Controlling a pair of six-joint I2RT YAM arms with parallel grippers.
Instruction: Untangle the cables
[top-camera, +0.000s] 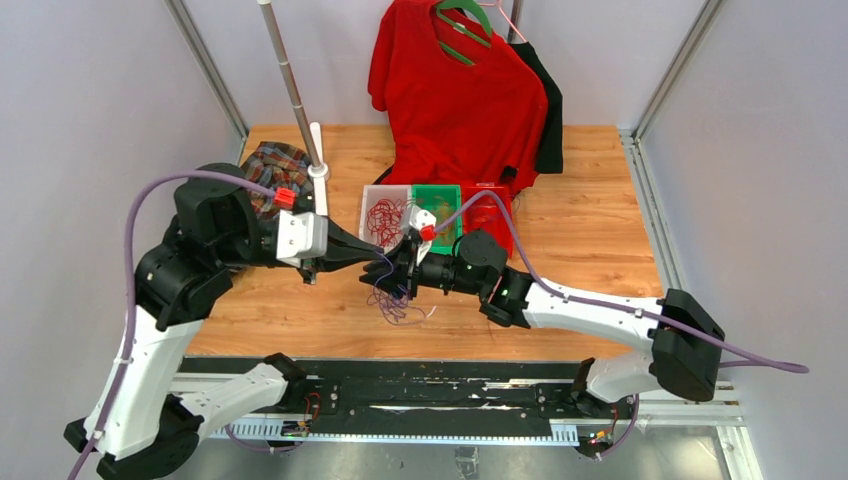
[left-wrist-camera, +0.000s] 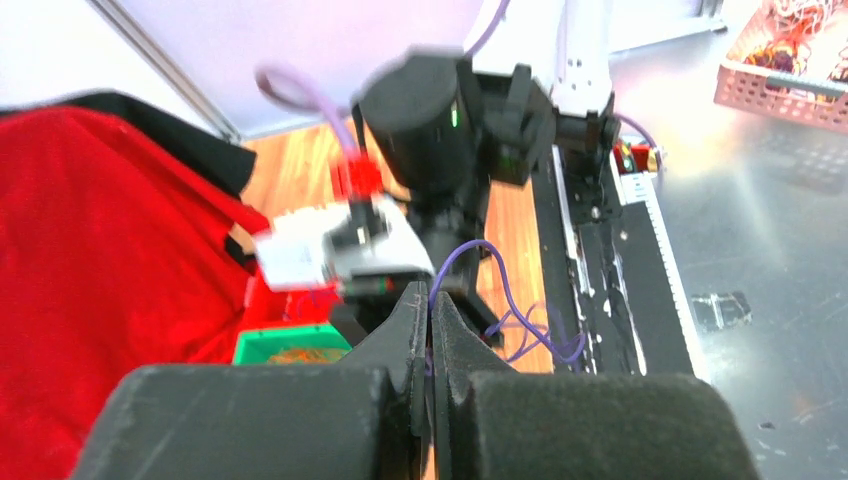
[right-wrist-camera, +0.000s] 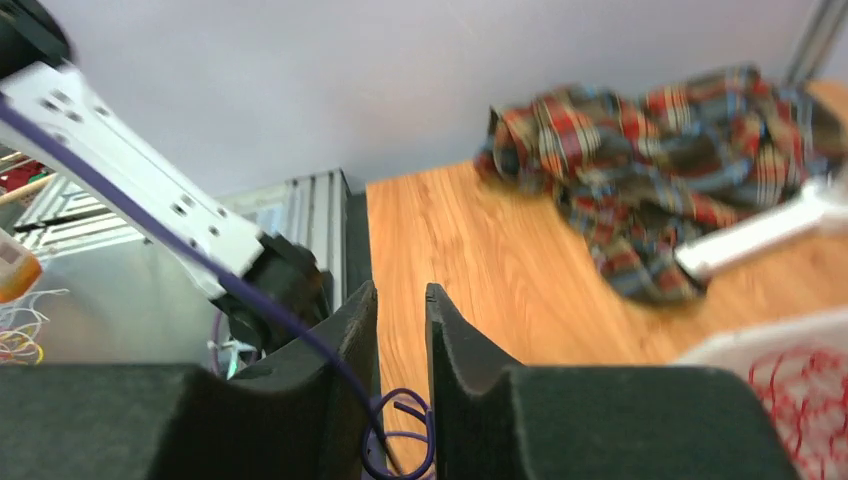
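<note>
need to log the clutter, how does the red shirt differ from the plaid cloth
The red shirt is plain; the plaid cloth is checked. The shirt hangs from a green hanger; the cloth lies crumpled on the table. The shirt is at the back middle, the cloth back left. Both are fabric, and neither is held.

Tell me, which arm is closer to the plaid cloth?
Left. The left arm sits right beside the cloth, by its near-left edge; the right arm comes from the opposite side and ends mid-table, short of the pole.
</note>
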